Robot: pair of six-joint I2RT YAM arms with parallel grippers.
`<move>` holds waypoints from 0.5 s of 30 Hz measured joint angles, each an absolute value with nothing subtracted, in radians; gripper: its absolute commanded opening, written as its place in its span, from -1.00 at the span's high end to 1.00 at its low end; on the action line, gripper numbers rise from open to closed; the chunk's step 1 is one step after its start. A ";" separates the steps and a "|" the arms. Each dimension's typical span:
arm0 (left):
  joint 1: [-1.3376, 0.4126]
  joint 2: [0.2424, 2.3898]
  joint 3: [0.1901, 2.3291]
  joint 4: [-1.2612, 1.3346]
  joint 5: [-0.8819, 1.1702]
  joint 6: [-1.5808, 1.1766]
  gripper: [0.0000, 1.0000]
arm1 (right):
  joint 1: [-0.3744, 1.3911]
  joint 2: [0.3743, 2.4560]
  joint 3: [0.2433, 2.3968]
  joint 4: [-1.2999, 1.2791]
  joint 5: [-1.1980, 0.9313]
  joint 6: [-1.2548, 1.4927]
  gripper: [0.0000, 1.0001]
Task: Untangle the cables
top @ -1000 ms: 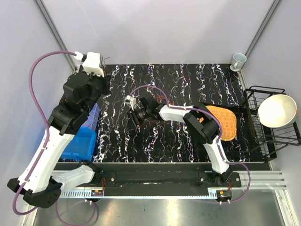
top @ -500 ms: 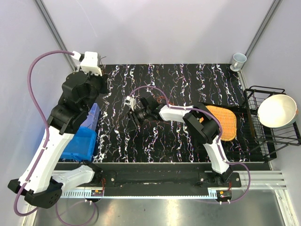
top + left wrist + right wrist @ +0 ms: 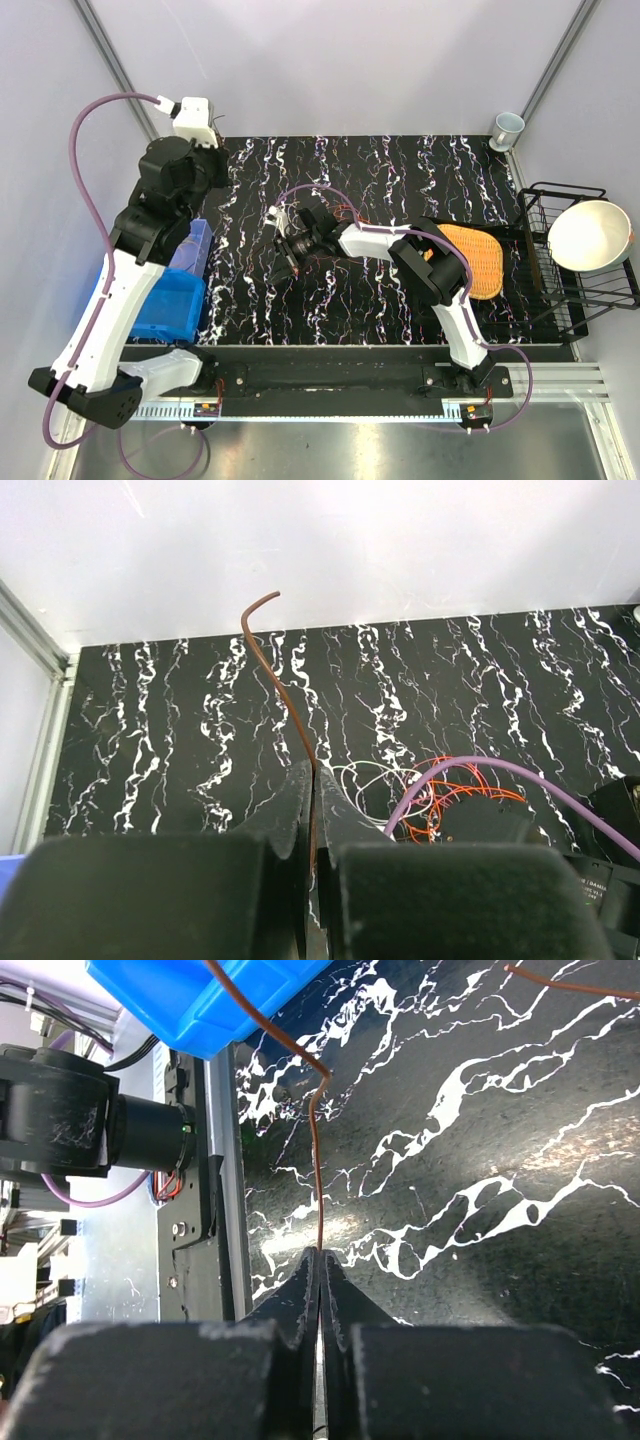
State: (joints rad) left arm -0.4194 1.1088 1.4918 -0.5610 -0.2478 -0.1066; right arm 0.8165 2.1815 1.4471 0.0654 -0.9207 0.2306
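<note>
The cables are a tangle of thin orange and pale wires [image 3: 440, 792] on the black marbled table; from above the tangle [image 3: 343, 214] lies partly under my right wrist. My left gripper [image 3: 313, 770] is shut on a thin brown cable [image 3: 285, 685] that rises from the jaws and bends at its free end. It is raised at the table's back left [image 3: 212, 138]. My right gripper [image 3: 321, 1253] is shut on a brown cable [image 3: 315, 1150] that runs toward the blue bin [image 3: 200, 990]. It sits low, left of the tangle [image 3: 289, 258].
A blue bin [image 3: 170, 300] stands at the table's left edge under my left arm. An orange woven mat [image 3: 478, 258], a black rack [image 3: 540, 250] with a white bowl [image 3: 590, 235] and a cup [image 3: 508, 128] are on the right. A mauve hose [image 3: 480, 772] crosses above the tangle.
My left arm has stayed raised near the back left corner with the brown cable still in its jaws. My right gripper has barely moved.
</note>
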 measured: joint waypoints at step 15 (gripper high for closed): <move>-0.385 1.403 1.700 -0.673 -0.137 -0.144 -0.97 | 0.799 2.130 1.330 0.278 -0.964 0.397 1.00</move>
State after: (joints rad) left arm -0.3847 1.4029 1.7004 -0.6731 -0.1368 -0.1436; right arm 0.7994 2.1296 1.3296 0.2783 -0.9642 0.3973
